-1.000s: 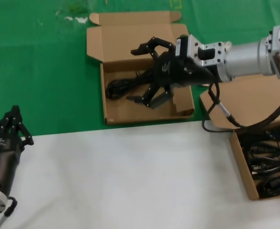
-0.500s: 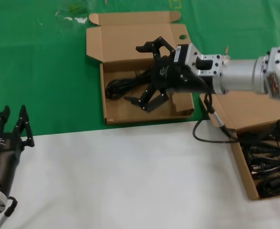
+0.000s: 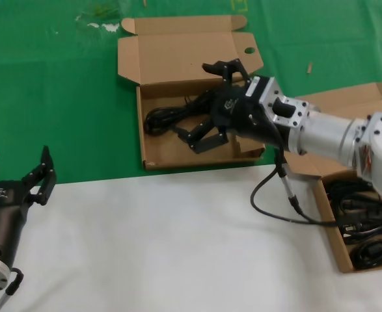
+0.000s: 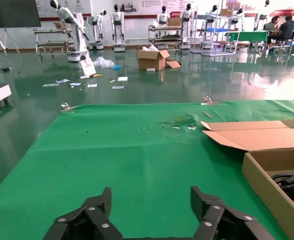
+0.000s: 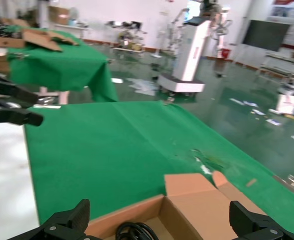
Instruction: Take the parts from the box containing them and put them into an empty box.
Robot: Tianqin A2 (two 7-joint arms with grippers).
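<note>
Where the right claw (image 3: 210,104) gapes: one cable (image 3: 168,117).

**A:** What covers the bench (image 3: 177,247)?

**B:** A white sheet over the near half, and a green cloth (image 3: 54,97) over the far half, from nine o'clock round to three.

**A:** And what lies directly on it?

**B:** At twelve o'clock, on the green, a wide shallow cardboard box (image 3: 153,146), lid open, its near edge at the seam. At four o'clock a second cardboard box (image 3: 329,224) sits mostly on the white, its lid reaching back over the green. A few pale scraps (image 3: 103,26) lie at eleven o'clock.
</note>
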